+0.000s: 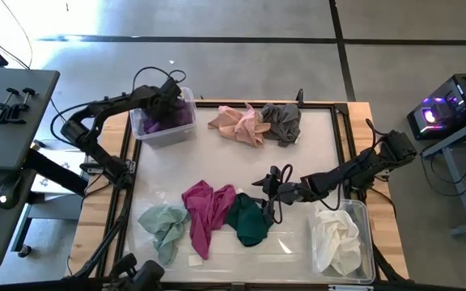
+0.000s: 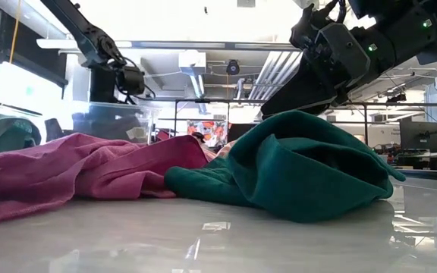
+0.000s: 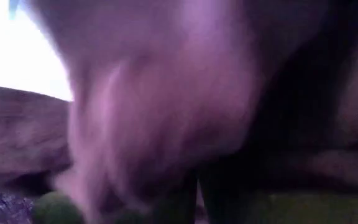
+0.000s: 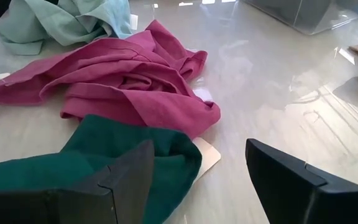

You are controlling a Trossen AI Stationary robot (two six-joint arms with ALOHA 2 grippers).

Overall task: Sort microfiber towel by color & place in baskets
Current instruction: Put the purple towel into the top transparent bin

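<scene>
The dark green towel lies on the white table right under the right gripper, whose two dark fingers stand spread wide apart just above it, one finger over the cloth and the other over bare tabletop, holding nothing. Touching the green towel on its far side is the magenta towel, crumpled and long, and beyond that a pale mint towel sits near the table's front left corner. A small tan card pokes out from under the green and magenta cloths. The larger clear basket at the front right holds a white towel; the small clear basket at the back left holds a purple towel. The left gripper reaches down into that small basket, its wrist camera filled with blurred purple cloth, and its jaws are shut. At the back of the table a peach towel and a grey towel lie bunched against each other. The right arm stretches low across the table from the right edge toward the centre, while the left arm bends in from the left side.
</scene>
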